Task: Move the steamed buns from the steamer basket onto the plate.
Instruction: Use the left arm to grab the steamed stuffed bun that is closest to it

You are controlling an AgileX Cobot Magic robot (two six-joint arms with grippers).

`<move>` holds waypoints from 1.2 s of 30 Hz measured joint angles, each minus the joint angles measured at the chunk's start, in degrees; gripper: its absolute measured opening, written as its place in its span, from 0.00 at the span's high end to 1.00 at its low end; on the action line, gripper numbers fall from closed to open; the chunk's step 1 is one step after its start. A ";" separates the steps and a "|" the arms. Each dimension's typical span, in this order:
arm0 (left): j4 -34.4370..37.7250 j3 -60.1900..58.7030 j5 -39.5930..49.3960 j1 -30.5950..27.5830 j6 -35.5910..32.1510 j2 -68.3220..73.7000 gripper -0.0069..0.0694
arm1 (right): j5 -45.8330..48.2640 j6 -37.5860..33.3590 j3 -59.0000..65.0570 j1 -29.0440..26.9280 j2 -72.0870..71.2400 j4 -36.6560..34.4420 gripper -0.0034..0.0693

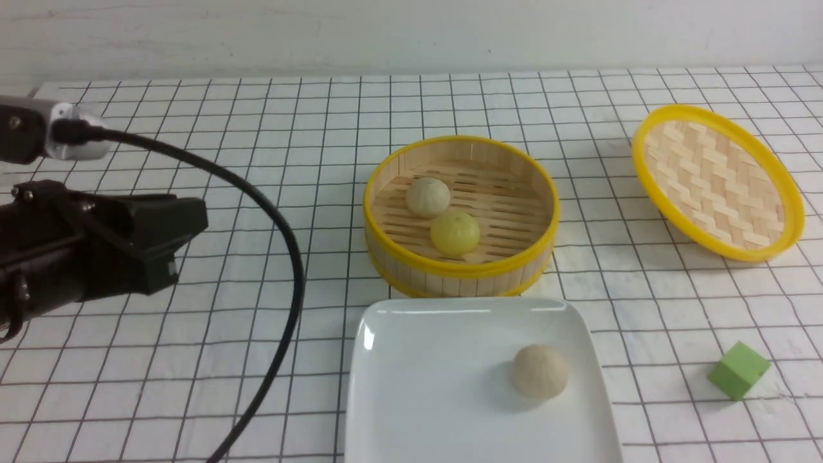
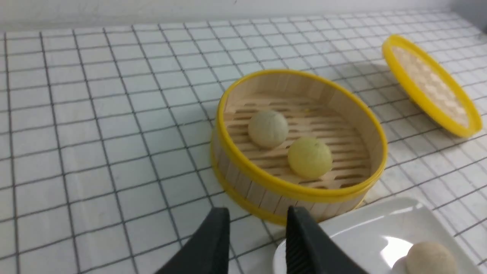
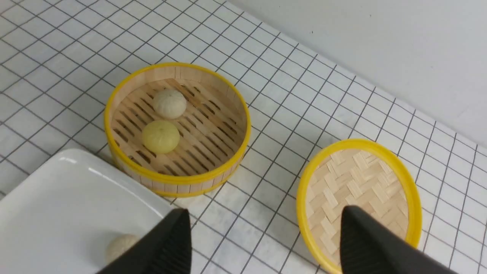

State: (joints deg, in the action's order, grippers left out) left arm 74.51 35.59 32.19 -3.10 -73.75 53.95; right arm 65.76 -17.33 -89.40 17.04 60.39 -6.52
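The steamer basket (image 1: 450,280) stands mid-table and holds a pale beige bun (image 1: 427,196) and a yellow bun (image 1: 454,233). The white plate (image 1: 437,373) lies just in front of it, with the other beige bun (image 1: 540,371) on its right part. My left gripper (image 2: 258,217) is open and empty. It hovers above the table well to the left of the basket and the plate. My left arm (image 1: 128,244) shows at the left edge. My right gripper (image 3: 265,217) is wide open and empty, high above the table; it is out of the front view.
The flat woven yellow-rimmed lid (image 1: 717,183) rests tilted at the right back. A green cube (image 1: 739,370) sits at the right front. A black cable (image 1: 283,231) loops from the left arm down to the front edge. A white wall runs along the back.
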 joint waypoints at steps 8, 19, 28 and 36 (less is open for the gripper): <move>6.79 8.15 17.44 0.00 -0.89 8.12 0.59 | 6.30 1.68 -0.06 0.00 -7.25 0.20 0.25; -29.23 36.13 30.62 4.13 16.30 27.66 0.59 | 6.30 1.80 11.38 0.00 -10.79 1.20 0.25; -33.55 37.67 13.28 20.52 12.92 32.99 0.59 | 1.47 1.80 21.33 0.00 -10.79 1.49 0.25; -43.29 37.81 -6.34 31.09 16.51 40.59 0.59 | 1.48 1.80 21.71 0.00 -10.79 2.99 0.25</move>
State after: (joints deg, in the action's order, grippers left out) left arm 31.22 73.40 25.85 27.99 -57.24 94.54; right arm 67.24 -15.53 -67.70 17.04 49.59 -3.52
